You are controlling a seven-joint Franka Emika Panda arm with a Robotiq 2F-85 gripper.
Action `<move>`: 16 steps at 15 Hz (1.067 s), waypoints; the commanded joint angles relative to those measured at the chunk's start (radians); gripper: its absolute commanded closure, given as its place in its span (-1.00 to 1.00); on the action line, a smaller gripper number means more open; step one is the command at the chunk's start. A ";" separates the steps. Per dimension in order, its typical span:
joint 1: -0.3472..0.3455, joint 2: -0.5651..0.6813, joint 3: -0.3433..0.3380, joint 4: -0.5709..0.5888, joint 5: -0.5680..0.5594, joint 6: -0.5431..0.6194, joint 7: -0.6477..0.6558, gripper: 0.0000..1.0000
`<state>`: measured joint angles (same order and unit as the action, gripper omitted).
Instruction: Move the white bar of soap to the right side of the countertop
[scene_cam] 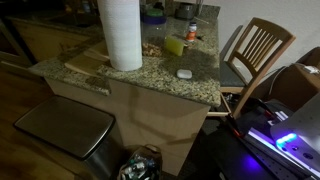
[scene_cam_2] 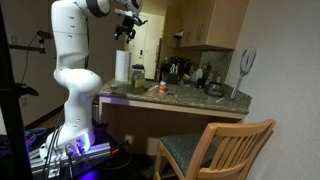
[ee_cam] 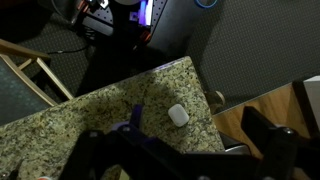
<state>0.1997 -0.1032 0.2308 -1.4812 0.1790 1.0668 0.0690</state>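
Note:
The white bar of soap [scene_cam: 184,73] lies flat on the speckled granite countertop [scene_cam: 150,78], near its edge by the chair. In the wrist view the soap [ee_cam: 178,115] is small and rounded, on the countertop [ee_cam: 90,115] close to its corner. My gripper [scene_cam_2: 127,28] hangs high above the counter [scene_cam_2: 200,102], well clear of everything. In the wrist view the gripper [ee_cam: 175,142] is open and empty, and its dark fingers frame the soap from far above.
A tall white paper-towel roll [scene_cam: 121,35] stands on the granite countertop. A yellow-green sponge [scene_cam: 174,46] and a bottle [scene_cam: 191,32] sit further back. A wooden chair [scene_cam: 262,45] stands beside the counter, and a steel bin [scene_cam: 65,128] below it.

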 commanded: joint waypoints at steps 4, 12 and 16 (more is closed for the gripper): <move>0.008 0.017 0.004 -0.173 -0.079 -0.099 -0.006 -1.00; 0.025 -0.231 -0.003 -0.652 0.050 0.341 -0.098 -1.00; 0.037 -0.412 -0.010 -0.874 0.126 0.569 -0.111 -1.00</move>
<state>0.2282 -0.3501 0.2326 -2.1623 0.2540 1.4796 -0.0077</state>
